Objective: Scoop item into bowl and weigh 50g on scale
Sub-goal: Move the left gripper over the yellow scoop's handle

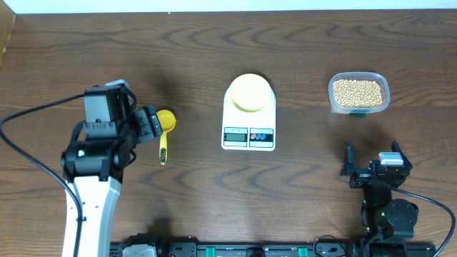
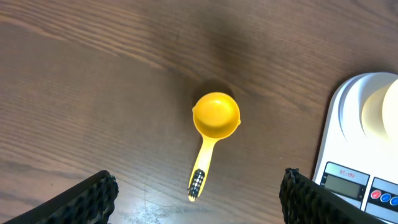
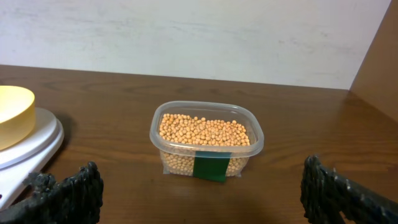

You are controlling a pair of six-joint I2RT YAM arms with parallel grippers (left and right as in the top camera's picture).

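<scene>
Left claw (image 1: pixel 151 123), spread empty over the scoop (image 2: pixel 214 118) left of the scale (image 1: pixel 248 135), could nip its handle (image 2: pixel 204 158) off-centre, flipping it.

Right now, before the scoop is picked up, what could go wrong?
The bright yellow plastic scoop lies flat on the wooden table; the open left gripper may nudge its thin handle instead of catching it.
The clear plastic tub is nearly brimful of small tan beans and unheld, so scooping may spill some or shove it.
The pale yellow round bowl sits loose on the flat white scale; a knock could shift it.
</scene>
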